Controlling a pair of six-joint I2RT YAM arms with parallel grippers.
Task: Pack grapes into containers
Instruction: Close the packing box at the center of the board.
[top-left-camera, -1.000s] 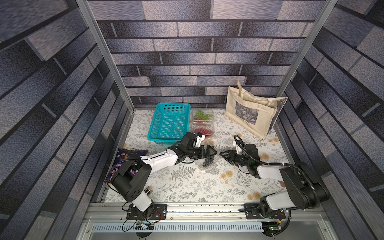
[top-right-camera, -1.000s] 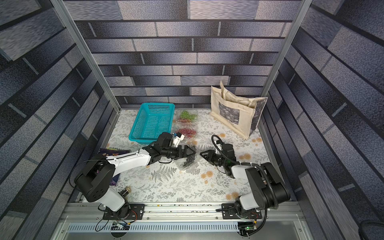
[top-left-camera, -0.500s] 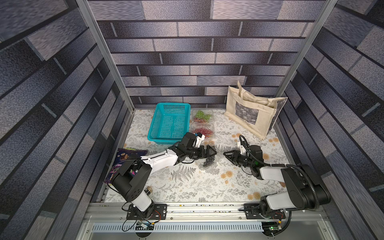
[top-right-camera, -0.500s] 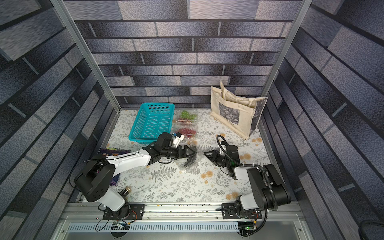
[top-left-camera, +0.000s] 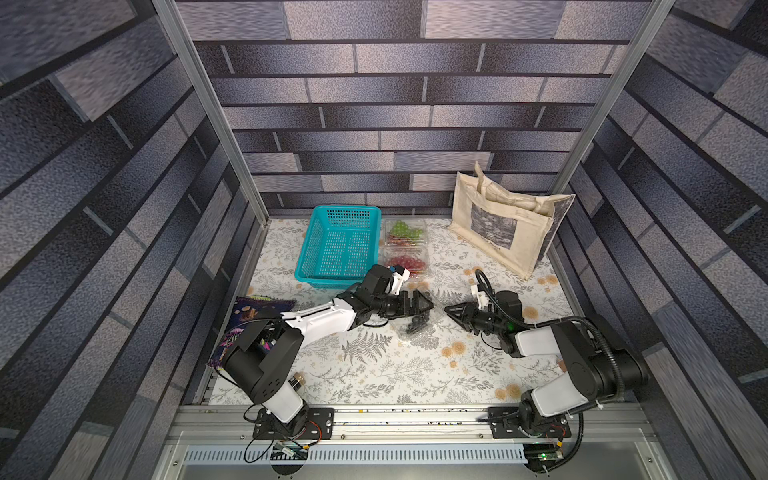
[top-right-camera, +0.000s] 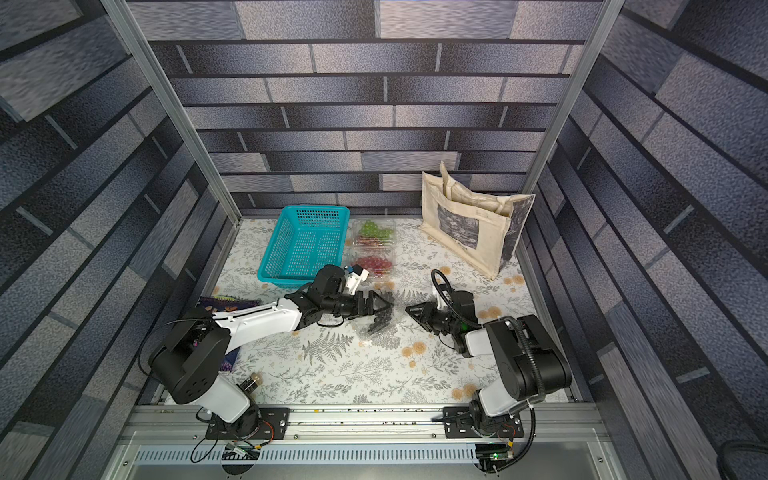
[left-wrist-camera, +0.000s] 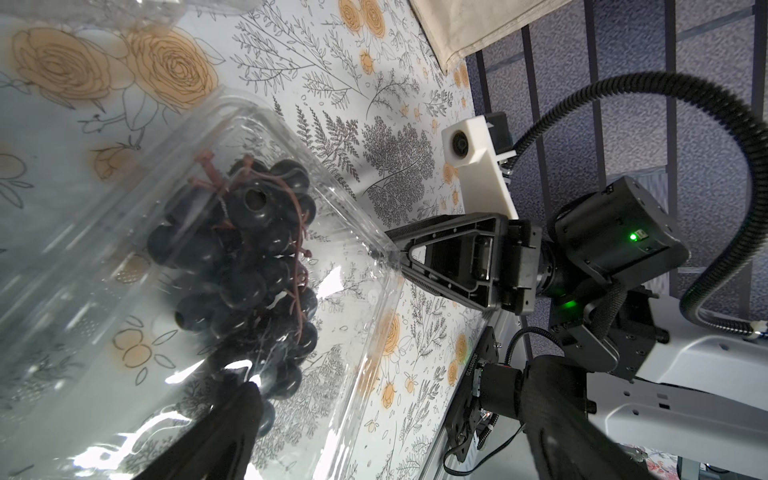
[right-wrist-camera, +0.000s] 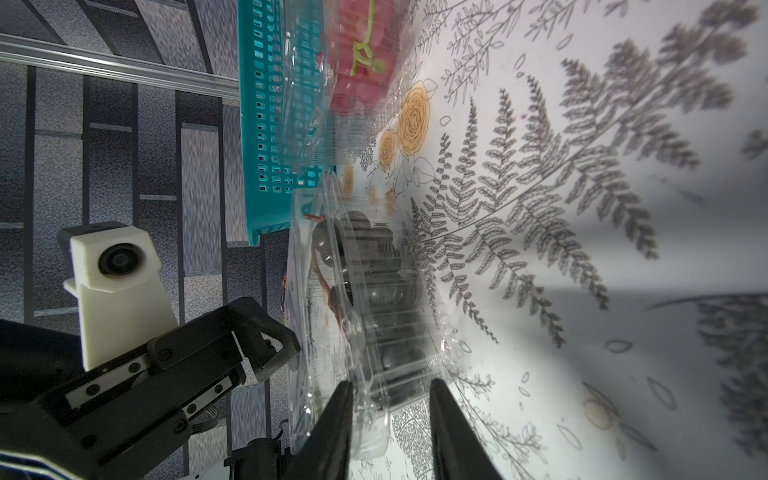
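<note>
- Right gripper (right-wrist-camera: 390, 384): its two fingers (right-wrist-camera: 444, 419) stand apart, one on each side of the end of a clear clamshell (left-wrist-camera: 332, 183). Whether they actually pinch the plastic, I can't tell.
- In the left wrist view, that gripper's tip meets the clamshell's corner rim.
- Left gripper (top-left-camera: 420, 308): jaws spread wide, holding nothing, poised just over the same box from the opposite side.
- One dark finger (left-wrist-camera: 224, 432) of the left gripper crosses in front of the plastic.
- Inside are the black grapes (left-wrist-camera: 245, 253), a tight bunch of glossy, near-black round berries on a thin reddish-brown stem. They show through creased, glare-streaked clear plastic.
- The box sits mid-table on the floral tablecloth (top-left-camera: 374, 374), between the two arms.
- Further back, a second clamshell (top-left-camera: 424, 259) holds red grapes (top-left-camera: 406, 262), just beside the teal basket (top-left-camera: 345, 210).
- Behind that, a third clamshell (top-left-camera: 420, 224) holds green grapes (top-left-camera: 400, 227), with a little red showing beside them.
- A beige tote bag (top-left-camera: 498, 224) stands at the back on the robot's right.
- A purple packet (top-left-camera: 249, 307) lies at the table's edge by the left arm.
</note>
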